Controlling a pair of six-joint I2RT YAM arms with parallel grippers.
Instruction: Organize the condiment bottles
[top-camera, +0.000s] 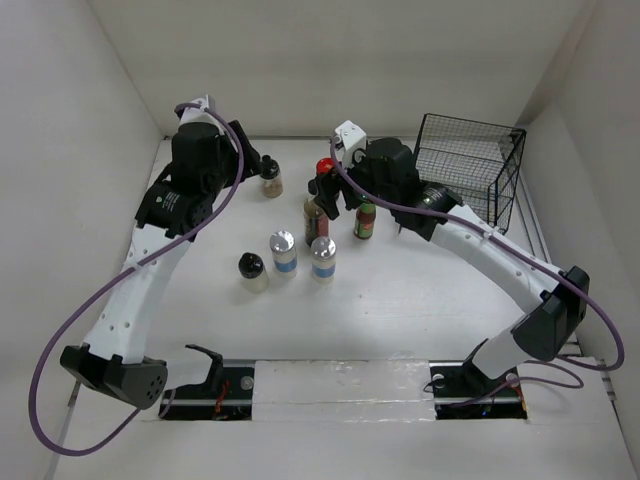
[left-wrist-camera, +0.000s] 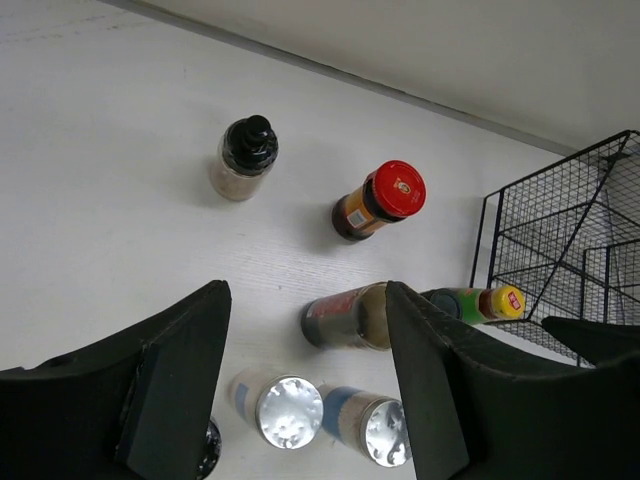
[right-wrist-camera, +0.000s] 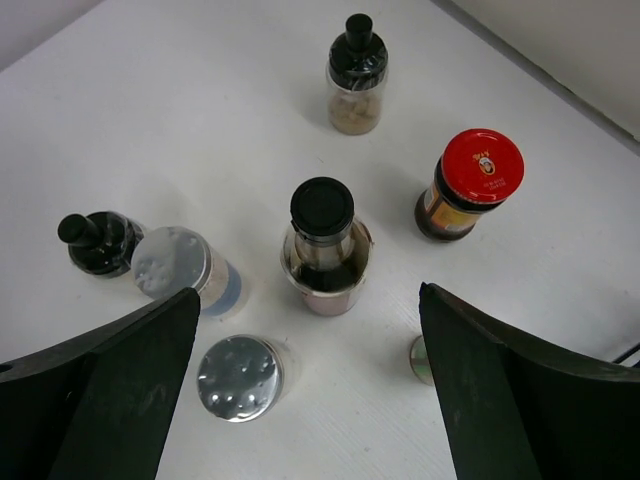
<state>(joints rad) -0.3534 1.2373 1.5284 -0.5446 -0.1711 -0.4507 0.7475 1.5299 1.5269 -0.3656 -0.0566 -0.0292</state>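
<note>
Brown btl (right-wrist-camera: 322, 250) — centred below R tool (right-wrist-camera: 308, 290)

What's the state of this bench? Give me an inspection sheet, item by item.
Surface: white table, no spills seen.
Job's things: all seven upright, mid-table: two silver-capped shakers, two black-capped jars, red-lidded jar, brown sauce bottle, green-necked bottle.
Clutter: nothing seen.
Grippers: left gripper open, empty; right gripper open above the brown sauce bottle.
Cables: purple cables loop along both arms.
Surroundings: black wire basket far right, white walls.
</note>
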